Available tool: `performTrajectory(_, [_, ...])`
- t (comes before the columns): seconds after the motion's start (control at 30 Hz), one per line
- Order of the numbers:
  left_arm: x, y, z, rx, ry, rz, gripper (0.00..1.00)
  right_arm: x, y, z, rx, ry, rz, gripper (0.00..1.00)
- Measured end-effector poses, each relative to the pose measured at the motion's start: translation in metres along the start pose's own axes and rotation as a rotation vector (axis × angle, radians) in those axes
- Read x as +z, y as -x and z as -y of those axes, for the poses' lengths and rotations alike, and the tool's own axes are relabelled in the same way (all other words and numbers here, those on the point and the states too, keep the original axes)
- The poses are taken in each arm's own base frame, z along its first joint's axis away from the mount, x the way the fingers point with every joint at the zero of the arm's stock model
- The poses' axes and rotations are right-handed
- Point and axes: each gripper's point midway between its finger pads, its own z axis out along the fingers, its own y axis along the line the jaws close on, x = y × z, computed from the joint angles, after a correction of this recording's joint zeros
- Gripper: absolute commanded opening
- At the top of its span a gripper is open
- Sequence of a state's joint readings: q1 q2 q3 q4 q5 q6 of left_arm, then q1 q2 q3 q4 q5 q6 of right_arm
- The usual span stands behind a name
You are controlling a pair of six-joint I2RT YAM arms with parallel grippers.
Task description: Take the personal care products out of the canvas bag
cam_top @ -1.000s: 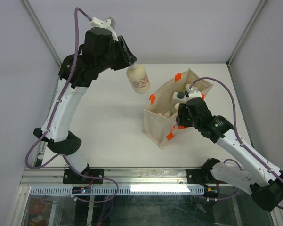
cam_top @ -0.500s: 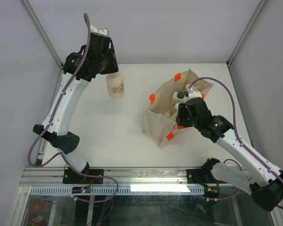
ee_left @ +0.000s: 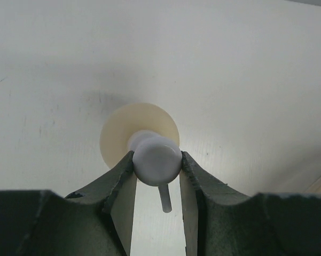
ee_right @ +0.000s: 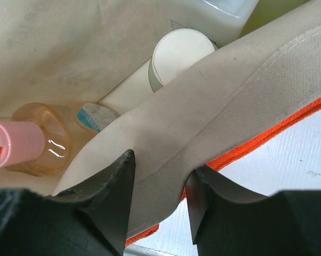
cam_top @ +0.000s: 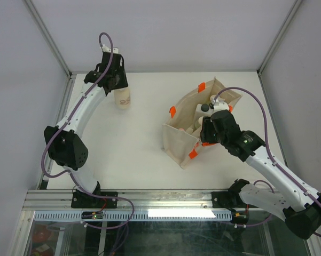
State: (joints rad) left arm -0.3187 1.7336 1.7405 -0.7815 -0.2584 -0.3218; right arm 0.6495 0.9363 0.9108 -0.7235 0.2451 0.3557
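Peach bottle (cam_top: 123, 98) now far left, left jaws clenched on its pump; right jaws clamping canvas bag (cam_top: 181, 143).

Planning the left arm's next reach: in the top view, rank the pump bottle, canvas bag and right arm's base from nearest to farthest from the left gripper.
1. The pump bottle, held by the left gripper, far left.
2. The canvas bag, centre-right.
3. The right arm's base, near right corner.

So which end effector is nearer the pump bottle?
Left. The left end effector is shut on the pump bottle by its head; the right end effector is across the table, pinching the canvas bag.
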Motion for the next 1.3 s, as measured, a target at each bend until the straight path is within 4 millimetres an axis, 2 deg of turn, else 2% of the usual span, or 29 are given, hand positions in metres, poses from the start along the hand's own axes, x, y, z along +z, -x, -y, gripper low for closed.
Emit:
performTrajectory(0.2, [0.017, 0.019, 0.008, -0.030, -0.051, 0.072, 0.00, 0.000, 0.000, 0.000, 0.001, -0.001, 0.002, 0.44])
performTrajectory(0.47, [0.063, -0.006, 0.017, -0.026, -0.094, -0.003, 0.00, -0.001, 0.000, 0.001, 0.001, -0.004, 0.004, 0.44])
performTrajectory(0.57, [0.069, -0.015, 0.018, -0.026, -0.108, -0.019, 0.00, -0.002, 0.001, 0.001, 0.002, -0.002, 0.007, 0.44])
performTrajectory(0.67, [0.072, -0.014, 0.020, -0.029, -0.119, -0.005, 0.01, -0.003, 0.001, 0.001, 0.002, -0.001, 0.009, 0.44])
performTrajectory(0.77, [0.075, -0.013, 0.021, -0.031, -0.134, 0.005, 0.23, -0.003, 0.001, 0.001, 0.002, -0.001, 0.009, 0.44])
performTrajectory(0.83, [0.077, -0.013, 0.021, -0.031, -0.138, 0.012, 0.41, -0.003, 0.001, 0.001, 0.002, -0.001, 0.009, 0.44])
performTrajectory(0.9, [0.079, -0.011, 0.018, -0.031, -0.137, 0.023, 0.55, -0.003, 0.001, 0.001, 0.003, -0.001, 0.008, 0.44])
performTrajectory(1.0, [0.077, -0.011, 0.018, -0.017, -0.141, 0.028, 0.66, -0.004, 0.000, 0.002, 0.004, -0.004, 0.005, 0.47])
performTrajectory(1.1, [0.069, -0.006, 0.019, -0.012, -0.154, 0.040, 0.78, -0.009, -0.001, 0.006, 0.014, -0.020, 0.004, 0.71])
performTrajectory(1.13, [0.065, -0.003, 0.020, -0.008, -0.161, 0.047, 0.81, -0.012, -0.001, 0.009, 0.022, -0.034, 0.006, 0.74])
performTrajectory(1.3, [0.025, 0.020, 0.029, 0.011, -0.206, 0.115, 0.88, -0.026, 0.005, 0.023, 0.054, -0.104, 0.033, 0.72])
